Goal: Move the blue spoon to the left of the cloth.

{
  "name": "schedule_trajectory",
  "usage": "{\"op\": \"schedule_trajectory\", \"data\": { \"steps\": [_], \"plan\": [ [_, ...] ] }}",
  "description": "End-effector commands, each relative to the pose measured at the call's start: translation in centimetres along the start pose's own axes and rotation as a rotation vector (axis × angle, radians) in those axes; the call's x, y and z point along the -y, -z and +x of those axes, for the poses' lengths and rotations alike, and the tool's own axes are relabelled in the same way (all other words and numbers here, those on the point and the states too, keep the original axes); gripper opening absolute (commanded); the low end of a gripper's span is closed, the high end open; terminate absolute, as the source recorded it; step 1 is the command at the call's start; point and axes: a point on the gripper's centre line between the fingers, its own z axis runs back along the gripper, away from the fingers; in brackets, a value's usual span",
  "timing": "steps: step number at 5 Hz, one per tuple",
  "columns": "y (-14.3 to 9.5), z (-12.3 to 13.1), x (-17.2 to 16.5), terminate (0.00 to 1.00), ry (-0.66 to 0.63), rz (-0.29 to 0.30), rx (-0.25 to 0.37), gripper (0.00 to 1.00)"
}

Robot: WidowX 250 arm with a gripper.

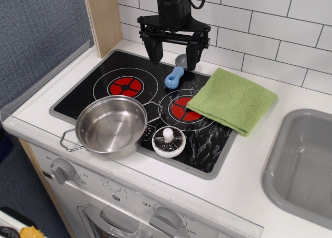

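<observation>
Now the blue spoon (175,75) lies free on the black cooktop (93,82), just left of the cloth (232,99).
It looks light, stiff and smooth; the chunky blue handle seems the surest place to pinch, the grey bowl likely slippery. Above it, the gripper (173,55) hangs with fingers spread, holding nothing. The steel pot (111,125) sits well apart.

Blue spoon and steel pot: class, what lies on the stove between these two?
Only bare black stovetop with its two red burner rings lies between the blue spoon and the steel pot; the single camera view shows this.
</observation>
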Motion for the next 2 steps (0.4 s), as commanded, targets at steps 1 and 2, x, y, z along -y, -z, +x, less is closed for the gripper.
{"op": "schedule_trajectory", "data": {
  "steps": [1,2],
  "plan": [
    [-2.79,-0.47,-0.55,0.0,0.072,0.022,0.038,1.0],
    [-2.79,-0.47,-0.55,1.0,0.072,0.022,0.038,1.0]
  ]
}}
